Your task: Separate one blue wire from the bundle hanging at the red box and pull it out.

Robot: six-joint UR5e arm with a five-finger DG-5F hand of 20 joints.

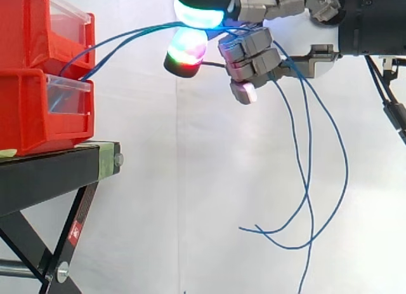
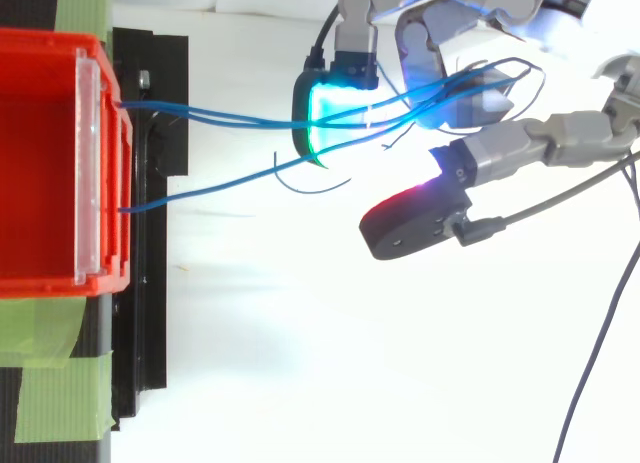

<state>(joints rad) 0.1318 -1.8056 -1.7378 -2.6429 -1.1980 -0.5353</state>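
Counted two red bins (image 1: 32, 110) stacked at the left and what looked like three blue wires (image 2: 200, 113) leaving the lower one, stretched almost level towards the right and coming together only at the one hand (image 1: 254, 53). Found the fingers (image 1: 200, 14) curled round these wires, with the loose ends hanging down at the far right; could not make out any single wire parted from the others. Judged the coming pull to go rightward, along the wires, away from the bins.

Three blue wires (image 2: 200, 189); two red bins (image 1: 25, 110)
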